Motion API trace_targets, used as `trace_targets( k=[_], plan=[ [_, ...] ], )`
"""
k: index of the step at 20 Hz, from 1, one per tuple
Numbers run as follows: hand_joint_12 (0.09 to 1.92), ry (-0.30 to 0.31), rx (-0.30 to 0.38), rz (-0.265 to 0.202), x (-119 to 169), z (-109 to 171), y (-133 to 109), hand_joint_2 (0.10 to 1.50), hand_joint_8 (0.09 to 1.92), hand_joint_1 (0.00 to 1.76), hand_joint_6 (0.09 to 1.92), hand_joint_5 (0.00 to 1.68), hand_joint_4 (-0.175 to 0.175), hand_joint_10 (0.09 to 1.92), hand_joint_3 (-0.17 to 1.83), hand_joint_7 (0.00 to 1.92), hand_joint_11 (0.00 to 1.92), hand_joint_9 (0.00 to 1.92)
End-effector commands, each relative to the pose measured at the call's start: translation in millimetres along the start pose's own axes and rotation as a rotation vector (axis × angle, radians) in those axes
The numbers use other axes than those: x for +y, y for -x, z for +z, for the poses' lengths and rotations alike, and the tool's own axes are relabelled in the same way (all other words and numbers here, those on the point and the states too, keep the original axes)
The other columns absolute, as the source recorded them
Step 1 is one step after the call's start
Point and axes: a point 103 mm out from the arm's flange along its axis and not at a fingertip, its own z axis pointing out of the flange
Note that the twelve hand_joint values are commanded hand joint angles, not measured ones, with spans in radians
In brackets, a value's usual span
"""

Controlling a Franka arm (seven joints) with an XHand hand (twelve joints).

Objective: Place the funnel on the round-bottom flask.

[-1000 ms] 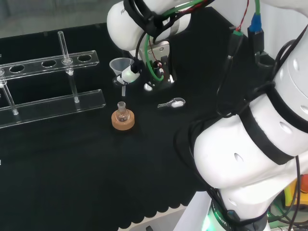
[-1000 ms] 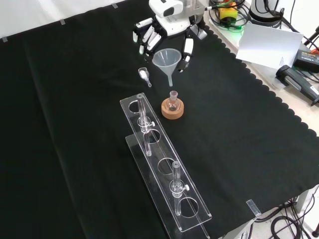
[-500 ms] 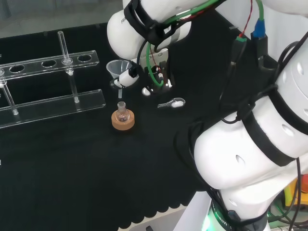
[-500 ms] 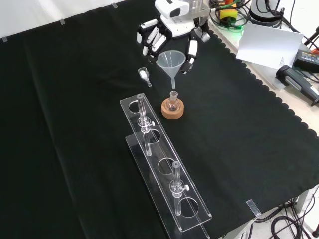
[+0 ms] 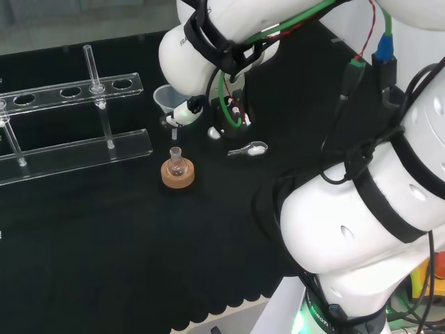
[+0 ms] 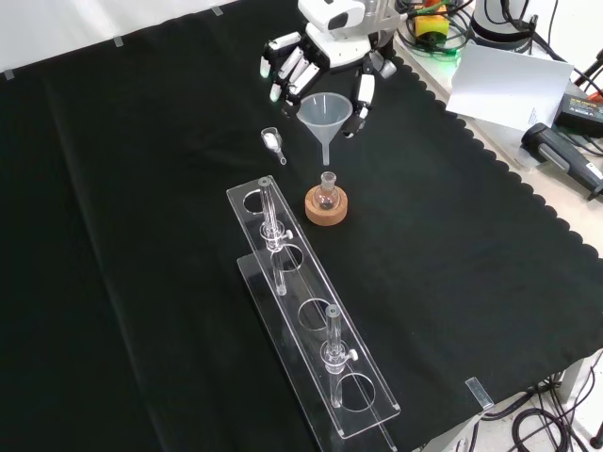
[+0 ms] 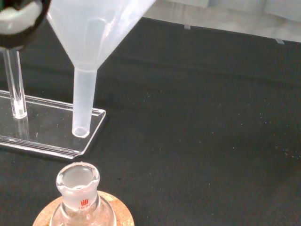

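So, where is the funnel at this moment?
In the front view the funnel is held in the hand near the top centre, its stem just above the neck of the round-bottom flask on the cork ring, not yet in it.

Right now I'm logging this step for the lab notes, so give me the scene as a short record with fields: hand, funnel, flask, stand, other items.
hand: the hand holds the funnel, fingers curled round its cone
funnel: funnel upright, stem down, in the air above the flask's mouth, not yet in it
flask: round-bottom flask upright, neck open
stand: cork ring under the flask
other items: clear tube rack beside the flask; small scoop on the black cloth
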Motion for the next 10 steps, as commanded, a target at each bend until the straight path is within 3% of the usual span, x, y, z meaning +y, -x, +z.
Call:
trace_targets(
  k=[1, 3, 10],
  plan=[
    [1.33, 0.015, 0.02, 0.04, 15, 6, 0, 0.52, 0.45, 0.84, 0.67, 0.85, 0.121, 0.34, 0.62, 1.16, 0.0, 0.81],
    [1.33, 0.037, 0.017, 0.063, 26, 5, 3, 0.52, 0.45, 0.84, 0.67, 0.86, 0.122, 0.34, 0.62, 1.16, 0.0, 0.81],
    [1.33, 0.032, -0.008, 0.033, 27, 0, -4, 0.52, 0.45, 0.84, 0.67, 0.87, 0.128, 0.34, 0.63, 1.17, 0.0, 0.81]
  ],
)
